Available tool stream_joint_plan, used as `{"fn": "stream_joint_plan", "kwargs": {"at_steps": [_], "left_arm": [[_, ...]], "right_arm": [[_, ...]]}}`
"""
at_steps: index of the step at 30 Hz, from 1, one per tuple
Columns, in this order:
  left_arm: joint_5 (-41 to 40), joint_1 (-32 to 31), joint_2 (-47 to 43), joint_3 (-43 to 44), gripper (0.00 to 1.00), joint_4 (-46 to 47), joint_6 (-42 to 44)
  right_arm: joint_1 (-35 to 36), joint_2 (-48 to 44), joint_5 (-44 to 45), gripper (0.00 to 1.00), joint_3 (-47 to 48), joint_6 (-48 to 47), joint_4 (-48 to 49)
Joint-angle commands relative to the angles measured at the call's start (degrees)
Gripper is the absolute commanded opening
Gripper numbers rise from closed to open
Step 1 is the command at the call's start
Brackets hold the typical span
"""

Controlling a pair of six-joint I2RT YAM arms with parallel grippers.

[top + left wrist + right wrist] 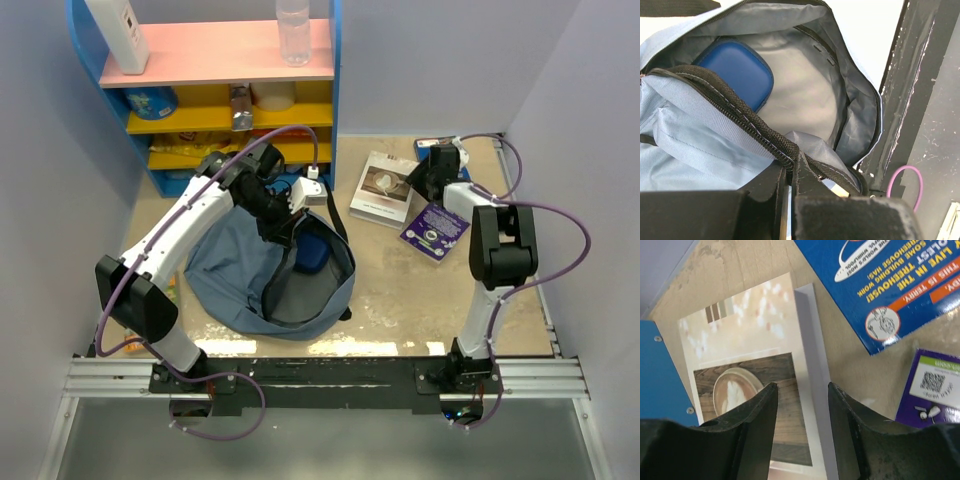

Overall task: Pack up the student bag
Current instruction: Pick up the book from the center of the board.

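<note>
As it lies unzipped, student bag [232, 282] slate-blue, grey-lined, soft

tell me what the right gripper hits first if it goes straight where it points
Probably the book with the coffee-cup cover: the right gripper, jaws open, points at its edge, though depth is unclear.

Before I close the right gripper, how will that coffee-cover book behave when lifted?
Probably fairly stiff: the book lies flat and shows a thick white side. Its cover looks smooth, so it may slip in the right gripper, whose open fingers straddle that side. Held by one edge, it could sag or swing open.
</note>
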Motion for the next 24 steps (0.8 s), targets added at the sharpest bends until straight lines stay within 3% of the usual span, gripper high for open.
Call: {"fn": "stream_joint_plan", "kwargs": {"at_steps": [1, 11, 14, 20, 24], "left_arm": [[1.77, -0.32, -1.34, -0.06, 0.0, 1.03, 1.66], [2.29, -0.32, -0.38, -0.23, 0.0, 1.12, 1.66], [2.21, -0.32, -0.29, -0.32, 0.0, 1.3, 1.75], [2.21, -0.32, 0.06, -0.23, 0.0, 1.47, 1.58], [2.29, -0.32, -0.2, -0.06, 0.0, 1.47, 1.4]], "right_arm": [[-1.39, 2.12, -2.42, 0.48, 5.17, -1.36, 2.01], [-2.27, 5.55, -5.84, 0.48, 5.62, -0.23, 6.22], [-2.27, 5.46, -7.24, 0.42, 4.22, 0.48, 8.68], [-1.84, 4.85, -10.85, 0.17, 1.67, 2.15, 10.97], [-0.69, 4.15, -11.29, 0.11, 0.43, 2.15, 11.5]]}}
